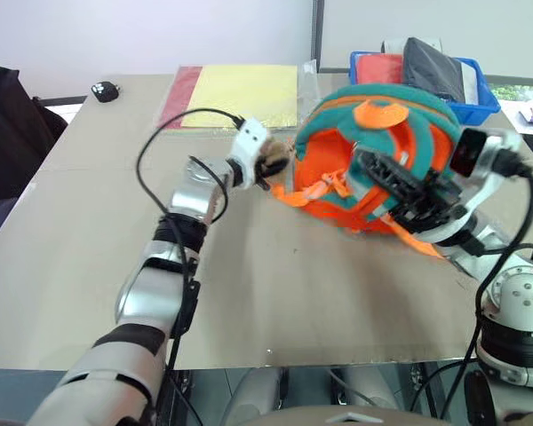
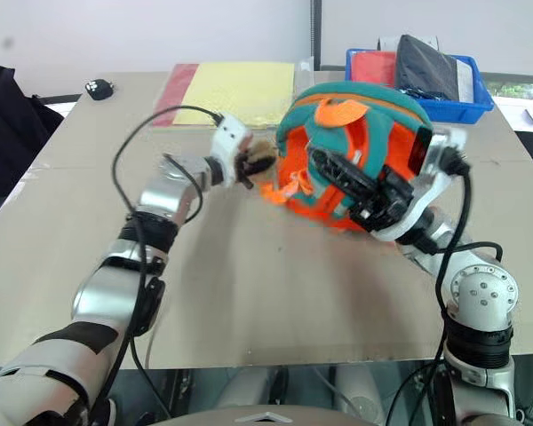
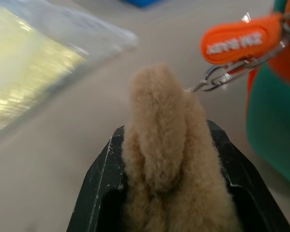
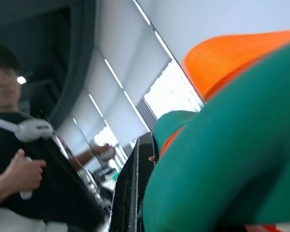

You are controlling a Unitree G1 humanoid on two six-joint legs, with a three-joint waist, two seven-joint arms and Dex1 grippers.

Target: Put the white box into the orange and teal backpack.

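Note:
The orange and teal backpack [image 1: 373,146] sits tilted on the tan table [image 1: 275,293], right of centre, its orange straps toward me. A tan plush toy [image 3: 169,159] hangs from it by a metal clip and an orange tag [image 3: 239,41]. My left gripper [image 1: 271,164] is shut on that plush toy, just left of the backpack. My right gripper [image 1: 373,169] reaches in from the right and is shut on the backpack's teal fabric [image 4: 222,159], beside its black finger [image 4: 135,193]. The white box is out of view.
A clear sleeve of yellow and red paper [image 1: 240,93] lies at the back of the table. A blue bin [image 1: 480,98] with red and dark things stands at the back right. A small black object [image 1: 105,90] lies back left. A person [image 4: 9,159] holds controllers.

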